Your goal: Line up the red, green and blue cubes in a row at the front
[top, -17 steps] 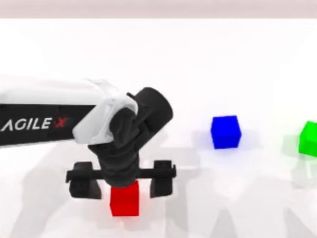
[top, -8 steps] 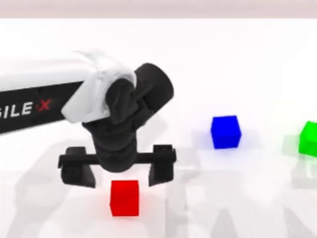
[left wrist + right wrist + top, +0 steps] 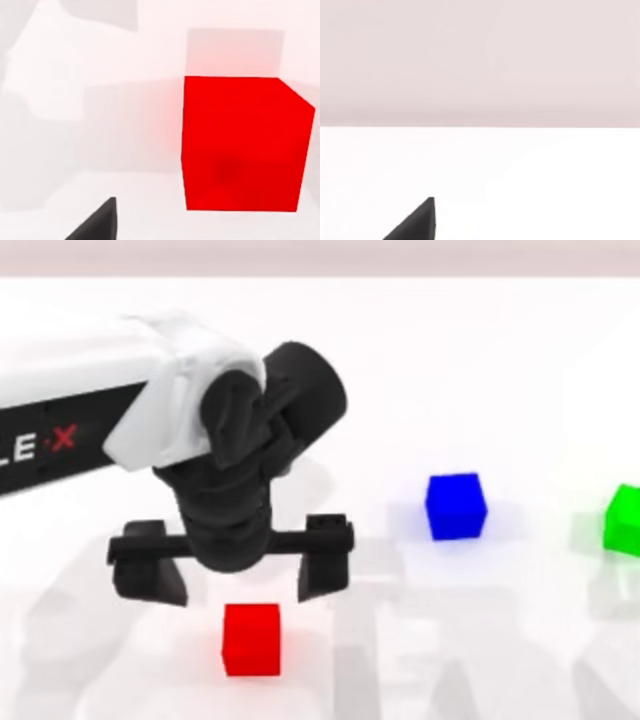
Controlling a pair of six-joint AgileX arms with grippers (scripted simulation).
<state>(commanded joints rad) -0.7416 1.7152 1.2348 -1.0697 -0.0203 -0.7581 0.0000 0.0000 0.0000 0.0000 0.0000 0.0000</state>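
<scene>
Small red cube (image 3: 251,639) sits alone near front edge of white tabletop (image 3: 420,380), left of middle. Left gripper (image 3: 232,573) hangs just behind it, jaws spread wide, holding nothing. Blue cube (image 3: 456,506) farther right; green cube (image 3: 625,521) at right edge.

A dark pincer fingertip (image 3: 415,222) over the bare white table (image 3: 530,175).

— How does the light look to you?
— Bright and even; the white table (image 3: 480,360) nearly washes out, and you get only pale, overlapping grey shadows along its front.
— Any glare or blur?
— Soft edges everywhere. The red cube (image 3: 251,639), blue cube (image 3: 456,505) and green cube (image 3: 624,519) each cast a faint coloured glow onto the surface.
</scene>
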